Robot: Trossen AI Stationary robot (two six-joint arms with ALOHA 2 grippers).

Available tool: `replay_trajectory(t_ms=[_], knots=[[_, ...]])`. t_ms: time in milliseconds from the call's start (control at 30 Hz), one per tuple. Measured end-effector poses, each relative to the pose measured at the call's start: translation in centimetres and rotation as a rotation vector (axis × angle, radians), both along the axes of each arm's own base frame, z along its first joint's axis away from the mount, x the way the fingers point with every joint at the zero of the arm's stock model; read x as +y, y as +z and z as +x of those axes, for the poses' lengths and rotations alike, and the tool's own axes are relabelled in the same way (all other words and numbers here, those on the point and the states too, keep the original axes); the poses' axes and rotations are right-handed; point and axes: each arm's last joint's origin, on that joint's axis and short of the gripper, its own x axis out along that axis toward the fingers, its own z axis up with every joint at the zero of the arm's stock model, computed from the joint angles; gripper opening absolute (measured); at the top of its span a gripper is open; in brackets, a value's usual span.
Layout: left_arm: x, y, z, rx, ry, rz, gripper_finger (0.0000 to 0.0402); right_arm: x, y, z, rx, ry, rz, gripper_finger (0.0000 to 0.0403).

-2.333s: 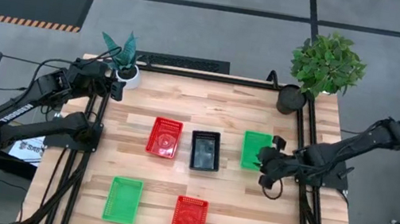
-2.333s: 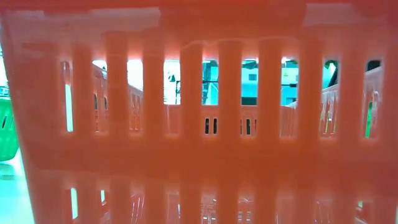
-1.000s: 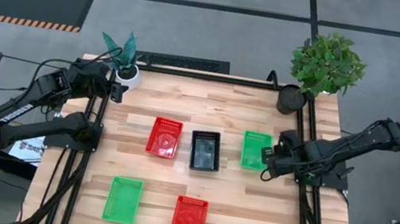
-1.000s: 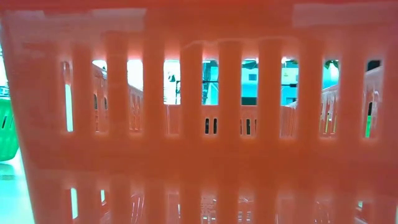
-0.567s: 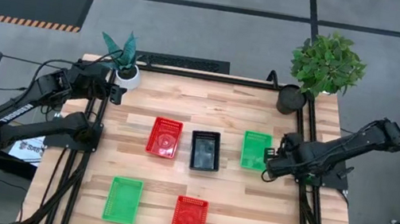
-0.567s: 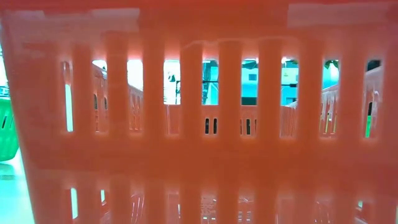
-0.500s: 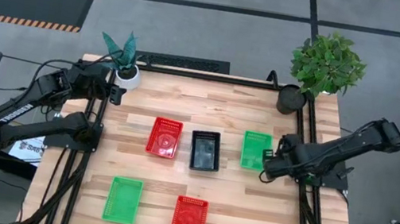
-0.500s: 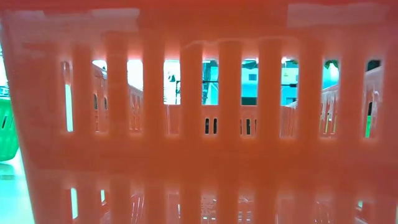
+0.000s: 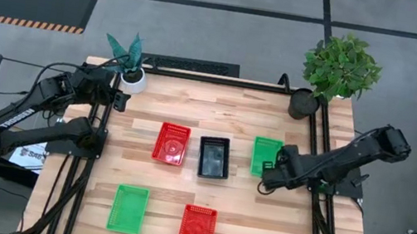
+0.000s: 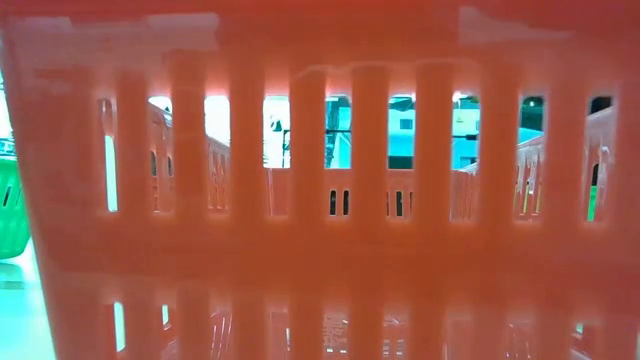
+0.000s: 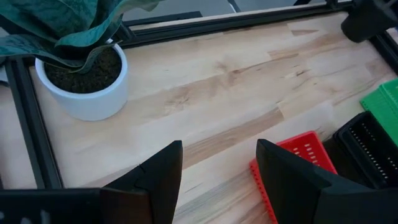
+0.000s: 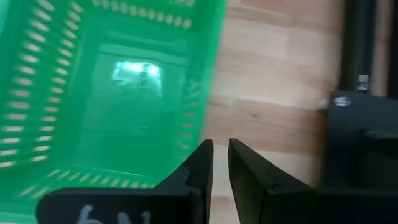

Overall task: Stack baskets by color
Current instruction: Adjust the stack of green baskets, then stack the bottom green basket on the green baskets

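Five baskets show in the high view: a red basket (image 9: 171, 143), a black basket (image 9: 214, 156) and a green basket (image 9: 266, 156) in a middle row, then a second green basket (image 9: 128, 208) and a second red basket (image 9: 197, 229) near the front edge. My right gripper (image 9: 265, 181) points down at the near right corner of the middle-row green basket (image 12: 112, 93). Its fingers (image 12: 221, 149) stand a narrow gap apart with only wood between them. My left gripper (image 11: 217, 165) waits open and raised at the far left. My right gripper comes from above. One finger (image 12: 202, 158) stands over the green basket's right wall (image 12: 208, 93) near its near corner, and the other is outside it. Whether a finger touches the wall I cannot tell.
A white-potted plant (image 9: 133, 71) stands at the far left corner and a dark-potted bush (image 9: 333, 70) at the far right. Black frame rails (image 12: 354, 62) run along the table's sides. The near red basket (image 10: 320, 200) fills the low view, with a green basket (image 10: 10, 205) at its edge.
My right gripper has come down and moved from beside the green basket's right wall to the basket's near right corner, tipping further downward. The baskets have kept their places.
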Motion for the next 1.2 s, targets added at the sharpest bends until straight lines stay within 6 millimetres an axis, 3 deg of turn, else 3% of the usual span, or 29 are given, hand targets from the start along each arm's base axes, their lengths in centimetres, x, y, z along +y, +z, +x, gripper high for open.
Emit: replay_trajectory(t_ms=[500, 667, 933, 1067, 1200], knots=[[0.0, 0.0, 0.0, 0.004, -0.007, 0.006, 0.0193, -2.4, 0.3, 3.0, -0.129, 0.104, 0.014, 0.007], [-0.2, 0.0, 0.2, -0.039, -0.064, -0.046, 0.0193, -2.0, 2.6, 3.1, -0.159, 0.174, 0.019, 0.007], [-1.8, -0.4, 0.3, -0.15, -0.399, -0.339, 0.0193, -0.6, 7.7, 3.7, -0.263, 0.494, 0.035, 0.007], [-3.0, -0.8, 0.0, -0.149, -0.549, -0.516, 0.0193, 0.4, 8.9, 3.8, -0.291, 0.576, 0.04, 0.007], [-3.8, -0.9, 0.1, -0.125, -0.593, -0.599, 0.0193, 1.4, 9.1, 3.8, -0.319, 0.619, 0.048, 0.007]])
